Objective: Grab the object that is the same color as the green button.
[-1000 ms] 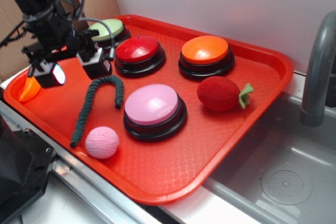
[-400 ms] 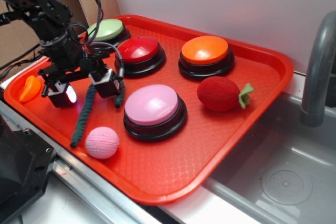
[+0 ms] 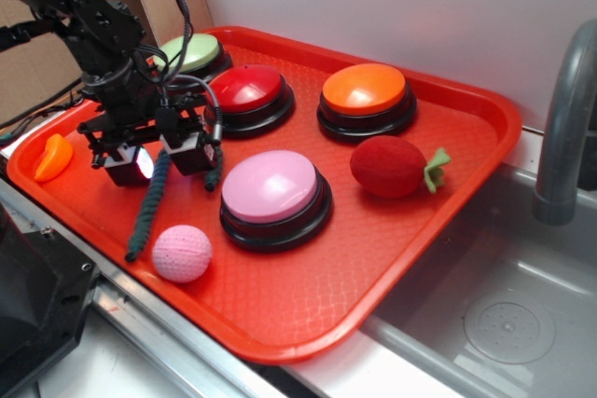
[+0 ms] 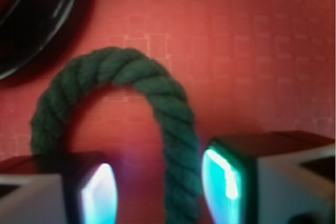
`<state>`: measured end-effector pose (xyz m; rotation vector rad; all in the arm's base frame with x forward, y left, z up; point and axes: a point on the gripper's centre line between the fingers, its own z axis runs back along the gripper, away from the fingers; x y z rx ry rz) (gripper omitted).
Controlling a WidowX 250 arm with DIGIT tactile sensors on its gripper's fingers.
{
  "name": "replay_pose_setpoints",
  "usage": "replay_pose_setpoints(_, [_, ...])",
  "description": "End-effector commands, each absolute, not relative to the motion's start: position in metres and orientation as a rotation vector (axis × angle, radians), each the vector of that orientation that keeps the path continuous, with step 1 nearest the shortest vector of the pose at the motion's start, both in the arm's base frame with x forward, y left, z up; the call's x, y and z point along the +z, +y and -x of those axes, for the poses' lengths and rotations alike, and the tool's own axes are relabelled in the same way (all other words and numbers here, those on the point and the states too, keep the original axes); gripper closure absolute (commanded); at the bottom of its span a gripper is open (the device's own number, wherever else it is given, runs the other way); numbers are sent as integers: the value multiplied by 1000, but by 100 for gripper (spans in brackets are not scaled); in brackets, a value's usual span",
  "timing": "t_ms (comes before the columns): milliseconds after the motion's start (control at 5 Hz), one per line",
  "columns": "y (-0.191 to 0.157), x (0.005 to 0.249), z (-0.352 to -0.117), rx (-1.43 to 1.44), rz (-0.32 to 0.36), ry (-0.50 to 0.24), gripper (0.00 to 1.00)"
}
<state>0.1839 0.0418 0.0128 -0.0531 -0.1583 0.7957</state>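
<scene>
The long dark green twisted rope [image 3: 149, 212] is laid on the red plastic tray [image 3: 308, 305] at the left of the frame, its hooked end [image 4: 113, 74] seen under the hand [image 3: 157, 157]. The straight length is straddled by the spread fingers [image 4: 233, 177], unclamped. The pale green domed button [image 3: 191, 51] is found at the upper left.

Red tray [image 3: 448, 221] bearing a red button [image 3: 246, 90] at 11 o'clock, orange button [image 3: 366, 92] at 1, pink button [image 3: 272, 189] at centre. Red plush fruit [image 3: 390, 166] at 3 of pink button. Pink ball [image 3: 182, 253] at 7. Orange piece [image 3: 50, 157] at far 9. Grey pipe [image 3: 565, 128] beside sink [image 3: 504, 295].
</scene>
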Motion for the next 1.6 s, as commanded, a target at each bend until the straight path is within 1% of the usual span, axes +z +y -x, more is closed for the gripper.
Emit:
replay_pose_setpoints(0, [43,17,-182,802,60,-182,100])
replay_pose_setpoints(200, [44,21,-181,810,66,-185,100])
replay_pose_setpoints(400, [45,34,-181,796,63,-203,100])
replay_pose_setpoints(600, [44,65,-183,739,29,-215,100])
replay_pose_setpoints(800, [47,101,-184,622,-4,-172,100])
replay_pose_setpoints(1000, [47,128,-186,471,-43,-125,100])
replay_pose_setpoints(1200, [43,152,-187,326,-7,-116,100])
replay_pose_setpoints(1400, [38,172,-185,198,50,-129,100])
